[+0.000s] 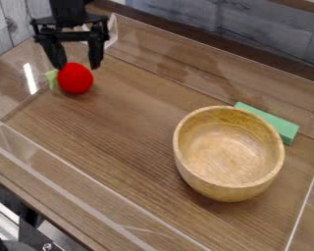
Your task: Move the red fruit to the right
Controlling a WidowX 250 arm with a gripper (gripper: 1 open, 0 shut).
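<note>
Hovering by one red fruit (76, 78), one unclenched hand (72, 42) shares the table (121, 147) with one bowl (228, 148).

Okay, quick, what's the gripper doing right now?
Black robot gripper: open, holding nothing, at the round red toy fruit.

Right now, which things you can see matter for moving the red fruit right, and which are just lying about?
For the job:
- red toy fruit with a green leafy end
- dark fingers

Just lying about:
- round wooden bowl
- flat green rectangular block
</note>
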